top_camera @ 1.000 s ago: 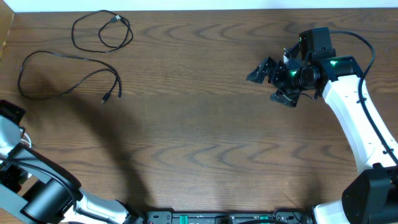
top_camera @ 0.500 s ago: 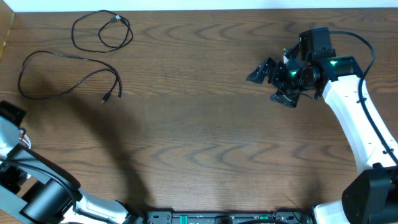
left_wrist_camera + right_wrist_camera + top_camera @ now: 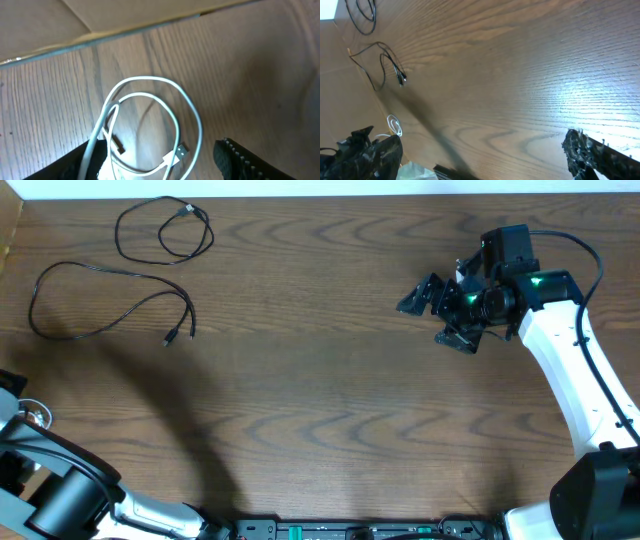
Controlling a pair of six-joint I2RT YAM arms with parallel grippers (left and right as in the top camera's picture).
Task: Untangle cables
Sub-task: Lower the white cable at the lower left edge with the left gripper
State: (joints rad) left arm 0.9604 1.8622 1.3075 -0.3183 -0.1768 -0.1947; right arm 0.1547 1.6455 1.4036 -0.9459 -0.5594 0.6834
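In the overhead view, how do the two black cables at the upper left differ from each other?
The upper black cable is curled into a small loop; the lower black cable sprawls in a wide, open arc. The lower black cable covers clearly more of the table than the upper black cable. Both are thin, black, lying flat, and apart from each other.

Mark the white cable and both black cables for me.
white cable [image 3: 176, 154]: left wrist view, on its plug end.
looped black cable [image 3: 185, 211]: overhead view, on its plug end.
long black cable [image 3: 170, 338]: overhead view, on its plug end.
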